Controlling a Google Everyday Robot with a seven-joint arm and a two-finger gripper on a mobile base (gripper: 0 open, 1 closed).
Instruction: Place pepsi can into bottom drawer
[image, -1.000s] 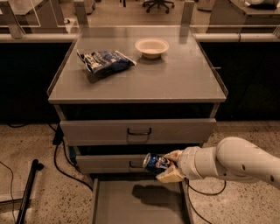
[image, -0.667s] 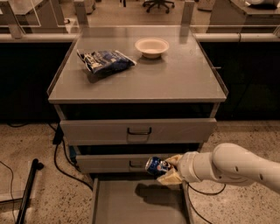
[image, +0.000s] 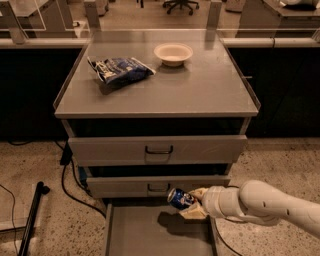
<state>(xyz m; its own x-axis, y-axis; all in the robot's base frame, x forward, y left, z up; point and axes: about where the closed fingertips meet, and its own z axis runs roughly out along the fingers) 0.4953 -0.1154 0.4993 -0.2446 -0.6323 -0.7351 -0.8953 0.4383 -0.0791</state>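
the gripper (image: 193, 203) is clamped on the can (image: 180, 198), its tan fingers (image: 198, 192) closed around the can's right end. the can lies tilted, silver end up and to the left, held in the air above the back right part of the open bottom drawer (image: 142, 232), just in front of the middle drawer (image: 120, 186). its shadow falls on the drawer floor below. the white arm (image: 265, 202) reaches in from the right. the middle drawer and the top drawer (image: 110, 149) are shut. on the cabinet top (image: 210, 90) a chip bag (image: 120, 70) lies at the left and a bowl (image: 173, 53) stands near the back. a black cable (image: 66, 184) trails on the floor left of the cabinet.
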